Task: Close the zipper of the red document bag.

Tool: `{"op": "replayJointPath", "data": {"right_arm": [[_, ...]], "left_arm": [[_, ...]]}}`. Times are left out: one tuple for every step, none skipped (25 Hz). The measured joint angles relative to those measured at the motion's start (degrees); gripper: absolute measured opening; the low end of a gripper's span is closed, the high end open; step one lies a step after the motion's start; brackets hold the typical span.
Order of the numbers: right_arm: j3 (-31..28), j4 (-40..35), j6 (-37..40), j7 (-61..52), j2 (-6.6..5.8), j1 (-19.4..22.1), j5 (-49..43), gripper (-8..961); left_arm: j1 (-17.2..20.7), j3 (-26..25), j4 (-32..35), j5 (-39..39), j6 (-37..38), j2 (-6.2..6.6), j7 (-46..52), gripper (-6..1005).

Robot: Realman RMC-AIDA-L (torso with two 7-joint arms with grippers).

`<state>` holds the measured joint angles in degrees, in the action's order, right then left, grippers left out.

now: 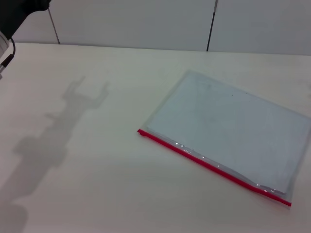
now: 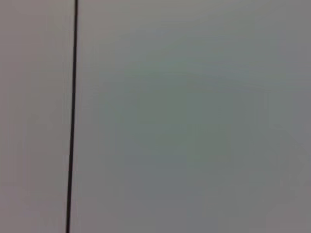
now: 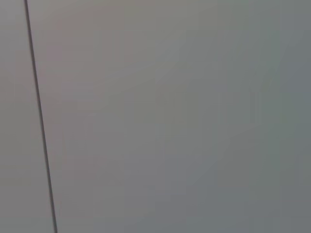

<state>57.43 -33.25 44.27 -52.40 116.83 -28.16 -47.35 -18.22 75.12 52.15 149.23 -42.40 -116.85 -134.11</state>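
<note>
The pale blue-grey document bag (image 1: 228, 133) lies flat on the table (image 1: 97, 184), zipper (image 1: 214, 167) edge facing the robot — easy reach — the left gripper is open, going by its shadow; the right one's fingers don't show, so its state can't be told.

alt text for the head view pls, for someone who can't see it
A flat, translucent pale blue-grey document bag lies at an angle on a white table, its red zipper along the near long edge. No gripper touches it.
</note>
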Motion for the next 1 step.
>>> {"op": "replayJointPath", "data": {"right_arm": [[-0.02, 0.09, 0.00, 0.04, 0.01, -0.01, 0.00, 763]], "left_arm": [[0.01, 0.01, -0.21, 0.22, -0.13, 0.00, -0.04, 724]]}}
